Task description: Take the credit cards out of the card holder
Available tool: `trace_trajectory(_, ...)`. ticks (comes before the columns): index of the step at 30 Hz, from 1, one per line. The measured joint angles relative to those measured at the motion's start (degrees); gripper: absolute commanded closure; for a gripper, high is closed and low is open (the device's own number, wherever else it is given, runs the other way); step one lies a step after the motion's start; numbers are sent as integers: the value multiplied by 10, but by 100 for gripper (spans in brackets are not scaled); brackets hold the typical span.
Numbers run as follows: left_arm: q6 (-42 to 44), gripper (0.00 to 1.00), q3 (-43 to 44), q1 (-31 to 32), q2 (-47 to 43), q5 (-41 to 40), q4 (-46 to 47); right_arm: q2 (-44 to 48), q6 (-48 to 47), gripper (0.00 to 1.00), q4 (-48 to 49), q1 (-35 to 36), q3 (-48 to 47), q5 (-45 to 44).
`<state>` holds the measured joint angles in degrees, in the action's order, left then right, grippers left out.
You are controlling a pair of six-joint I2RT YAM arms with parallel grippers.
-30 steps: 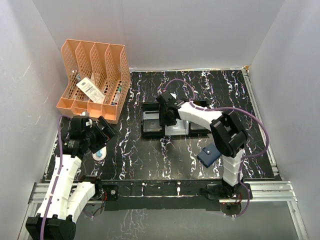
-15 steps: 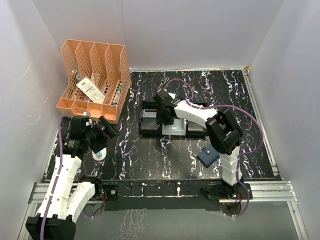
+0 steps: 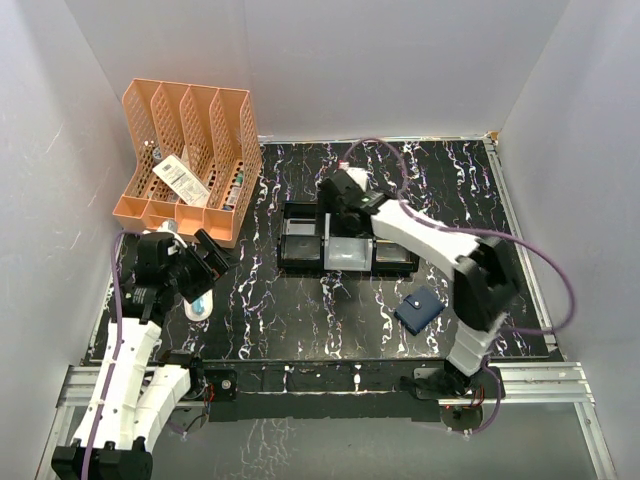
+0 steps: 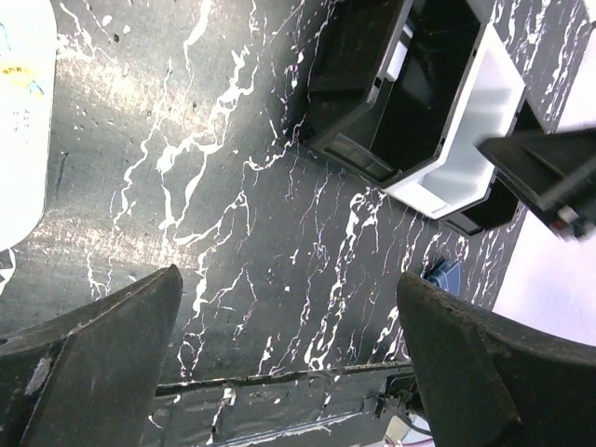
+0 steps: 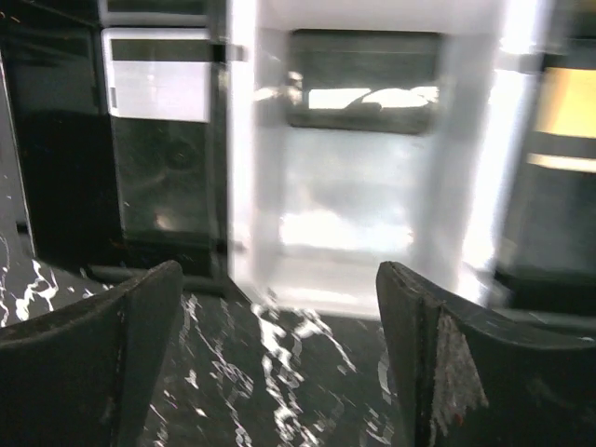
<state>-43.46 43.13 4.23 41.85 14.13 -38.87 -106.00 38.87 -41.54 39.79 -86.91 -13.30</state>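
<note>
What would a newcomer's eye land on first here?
The orange file rack at the back left, bright against the black marbled table. Next, the right arm stretched over the row of trays mid-table, fingers apart and empty. The small navy wallet lies alone near that arm's base.

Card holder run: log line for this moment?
right gripper open at trays | left gripper open, empty | card holder on table, apart from both
</note>
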Motion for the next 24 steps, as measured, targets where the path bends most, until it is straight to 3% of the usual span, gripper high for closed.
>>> trace_trajectory(2, 0, 1, 0, 0, -14, -7, 2, 73, 0, 3, -11, -2, 43, -42)
trace_trajectory(6, -1, 1, -3, 0, -45, -17, 15, 228, 12, 2, -24, -40, 146, -107)
trace_trajectory(12, -16, 1, -35, 0, -59, 2, 44, 401, 22, 2, -22, -259, 351, -87)
trace_trajectory(16, -27, 1, -56, 0, -45, 46, 70, 433, 21, 10, -42, -341, 425, -43)
trace_trajectory(24, -30, 1, -72, 0, -46, 80, 95, 410, 28, 24, -17, -358, 458, 71)
